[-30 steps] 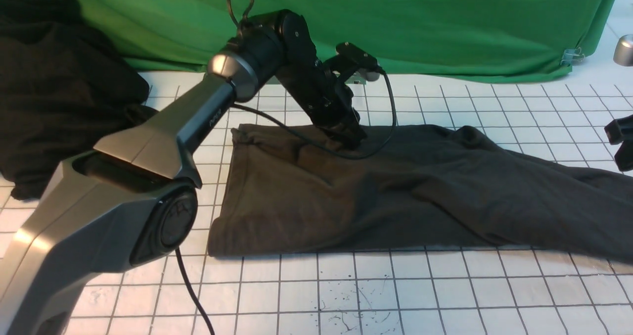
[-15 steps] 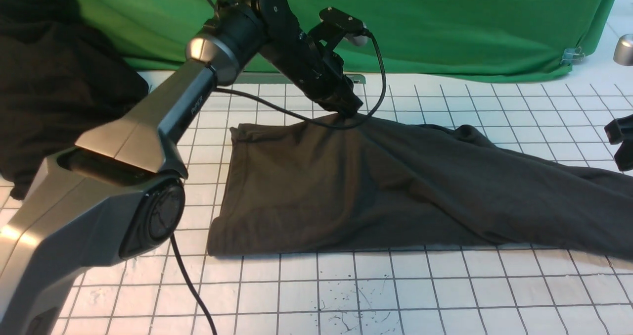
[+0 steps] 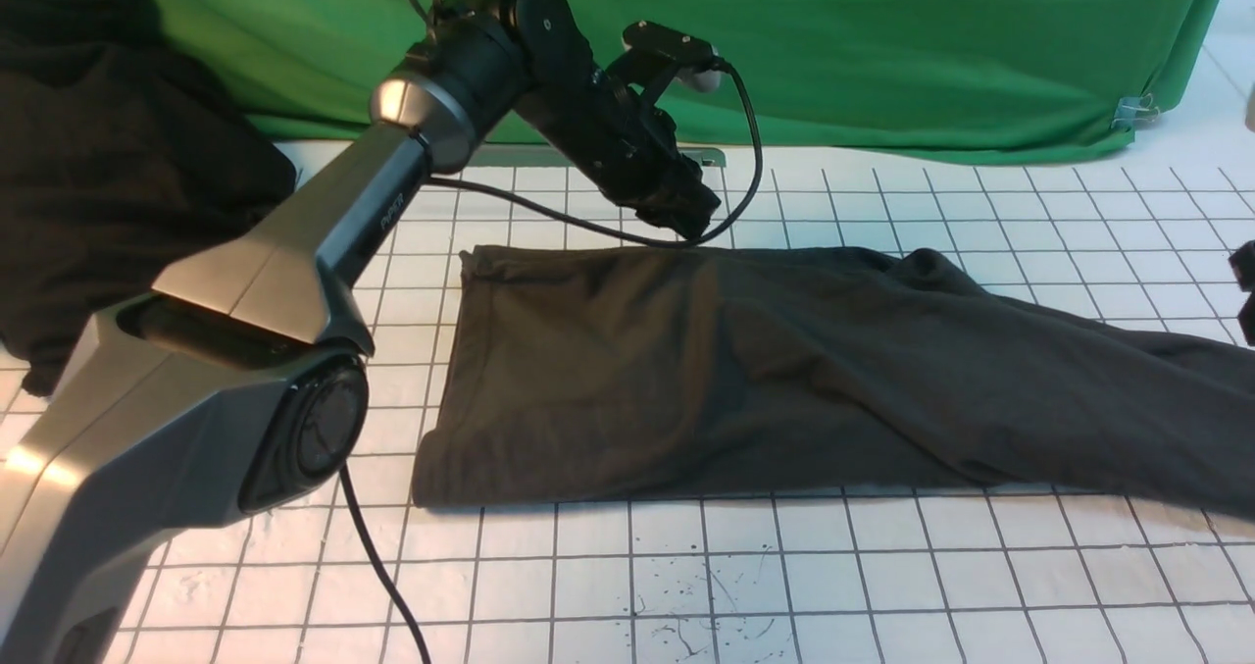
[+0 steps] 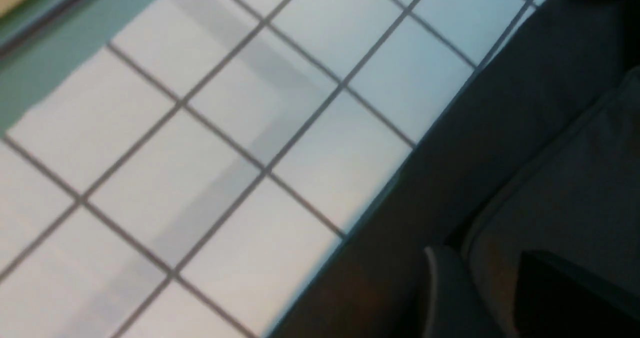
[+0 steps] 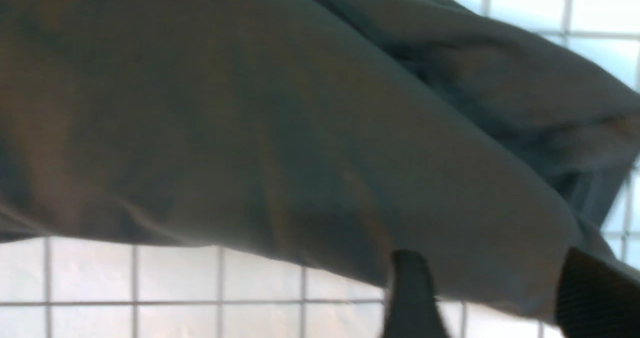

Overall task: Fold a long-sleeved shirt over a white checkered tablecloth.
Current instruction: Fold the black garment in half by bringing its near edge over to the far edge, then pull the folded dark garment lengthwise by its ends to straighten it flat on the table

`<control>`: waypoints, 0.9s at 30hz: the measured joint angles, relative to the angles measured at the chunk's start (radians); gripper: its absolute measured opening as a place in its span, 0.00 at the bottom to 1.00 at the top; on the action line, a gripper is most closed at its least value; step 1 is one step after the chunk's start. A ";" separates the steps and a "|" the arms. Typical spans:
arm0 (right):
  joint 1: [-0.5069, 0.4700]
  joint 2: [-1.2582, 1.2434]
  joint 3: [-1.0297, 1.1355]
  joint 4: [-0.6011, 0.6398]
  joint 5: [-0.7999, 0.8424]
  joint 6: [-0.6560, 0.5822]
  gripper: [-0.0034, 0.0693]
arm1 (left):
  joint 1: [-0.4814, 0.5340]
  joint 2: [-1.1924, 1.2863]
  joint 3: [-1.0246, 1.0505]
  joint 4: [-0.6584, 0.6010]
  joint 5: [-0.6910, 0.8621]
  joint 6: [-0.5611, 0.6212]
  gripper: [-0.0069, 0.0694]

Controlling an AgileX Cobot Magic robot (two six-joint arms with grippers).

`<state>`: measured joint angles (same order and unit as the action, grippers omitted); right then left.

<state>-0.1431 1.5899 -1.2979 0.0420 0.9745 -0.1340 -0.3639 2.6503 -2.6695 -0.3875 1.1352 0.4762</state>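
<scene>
The far edge dropped flat again as the left arm's fingers (image 4: 442, 288) parted above it, leaving the charcoal soft knit long-sleeved shirt (image 3: 686, 380) spread from the middle of the white checkered table (image 3: 784, 586) to its right edge, seemingly no fold gained, with the right fingers (image 5: 410, 283) apart too.

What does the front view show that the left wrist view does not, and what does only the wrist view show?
Front only: the left arm, the green backdrop, the black cloth bundle, and most of the long-sleeved shirt laid flat. Left wrist only: the left gripper close up, its fingers apart over the shirt near its edge. Both: the shirt and the checkered tablecloth.
</scene>
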 joint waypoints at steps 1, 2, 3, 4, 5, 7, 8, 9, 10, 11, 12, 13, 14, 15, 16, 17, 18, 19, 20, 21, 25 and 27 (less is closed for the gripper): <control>-0.021 0.000 0.000 -0.001 0.007 0.005 0.66 | 0.000 -0.004 0.000 0.017 0.014 -0.017 0.45; -0.045 0.000 0.002 -0.002 0.011 0.008 0.70 | 0.000 -0.010 0.000 0.040 0.029 -0.037 0.50; -0.065 0.000 0.005 -0.003 0.010 0.008 0.72 | 0.000 -0.016 0.000 0.058 0.038 -0.048 0.53; -0.085 0.000 0.011 -0.004 0.010 0.009 0.73 | 0.000 -0.025 0.000 0.092 0.052 -0.066 0.58; -0.120 0.002 0.021 -0.006 0.005 0.010 0.75 | 0.002 -0.038 0.000 0.128 0.066 -0.088 0.62; -0.154 0.012 0.037 -0.006 -0.006 0.011 0.76 | 0.010 -0.063 0.000 0.164 0.077 -0.124 0.68; -0.176 0.029 0.045 -0.007 -0.017 0.011 0.76 | 0.017 -0.080 0.000 0.176 0.077 -0.144 0.71; -0.189 0.043 0.052 -0.008 -0.025 0.011 0.76 | 0.021 -0.090 0.000 0.179 0.078 -0.156 0.72; -0.199 0.061 0.058 -0.008 -0.036 0.012 0.76 | 0.026 -0.102 0.000 0.181 0.078 -0.164 0.73; -0.210 0.088 0.061 -0.008 -0.046 0.012 0.76 | 0.030 -0.109 -0.002 0.180 0.078 -0.169 0.74; -0.218 0.119 0.065 -0.008 -0.057 0.012 0.76 | 0.036 -0.114 -0.004 0.178 0.078 -0.179 0.74; -0.220 0.144 0.066 -0.008 -0.065 0.012 0.76 | 0.039 -0.115 -0.005 0.175 0.077 -0.185 0.74; -0.223 0.177 0.067 -0.009 -0.076 0.012 0.76 | 0.045 -0.115 -0.005 0.172 0.077 -0.189 0.74; -0.224 0.189 0.067 -0.009 -0.079 0.012 0.76 | 0.046 -0.115 -0.005 0.170 0.077 -0.190 0.74; -0.225 0.229 0.068 -0.009 -0.099 0.012 0.76 | 0.049 -0.113 -0.005 0.169 0.080 -0.192 0.74; -0.225 0.254 0.068 -0.009 -0.113 0.012 0.76 | 0.050 -0.111 -0.005 0.169 0.081 -0.194 0.74; -0.225 0.276 0.068 -0.013 -0.129 0.012 0.76 | 0.051 -0.110 -0.005 0.168 0.081 -0.195 0.74; -0.225 0.293 0.068 -0.020 -0.143 0.012 0.76 | 0.051 -0.110 -0.005 0.168 0.081 -0.196 0.74; -0.225 0.309 0.068 -0.031 -0.157 0.013 0.76 | 0.052 -0.110 -0.005 0.168 0.081 -0.196 0.74; -0.225 0.318 0.068 -0.042 -0.166 0.015 0.76 | 0.052 -0.110 -0.005 0.165 0.081 -0.197 0.74; -0.226 0.324 0.061 -0.074 -0.167 0.032 0.76 | 0.052 -0.110 -0.005 0.157 0.081 -0.197 0.74; -0.226 0.324 0.046 -0.082 -0.149 0.034 0.76 | 0.052 -0.110 -0.005 0.155 0.081 -0.197 0.74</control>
<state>-0.3692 1.9137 -1.2518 -0.0399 0.8252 -0.0997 -0.3121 2.5398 -2.6740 -0.2324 1.2158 0.2795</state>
